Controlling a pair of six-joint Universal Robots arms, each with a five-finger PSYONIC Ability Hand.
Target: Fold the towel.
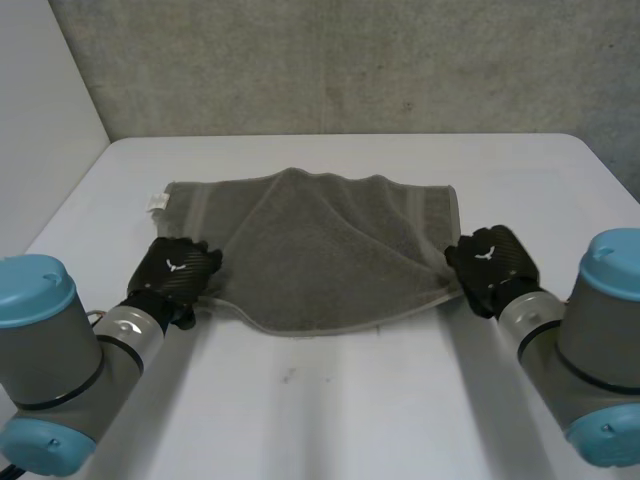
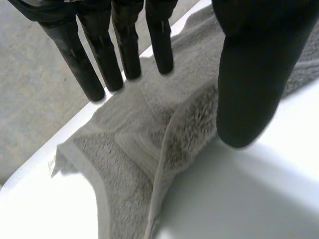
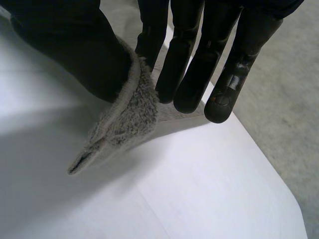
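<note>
A grey towel point(image 1: 320, 250) lies spread on the white table point(image 1: 350, 410), with one layer folded over it along a slanting crease. My left hand point(image 1: 175, 268) is at the towel's near left corner. In the left wrist view its fingers point(image 2: 99, 55) are straight and stand apart from the thumb, and a raised fold of the towel point(image 2: 184, 134) lies loose between them. My right hand point(image 1: 492, 262) is at the near right corner. There its thumb point(image 3: 75, 50) and fingers pinch the towel's corner point(image 3: 124, 119), lifted slightly off the table.
A small white label point(image 1: 157, 203) sticks out at the towel's far left corner. A grey wall point(image 1: 350, 60) rises behind the table. Bare tabletop stretches in front of the towel and between my arms.
</note>
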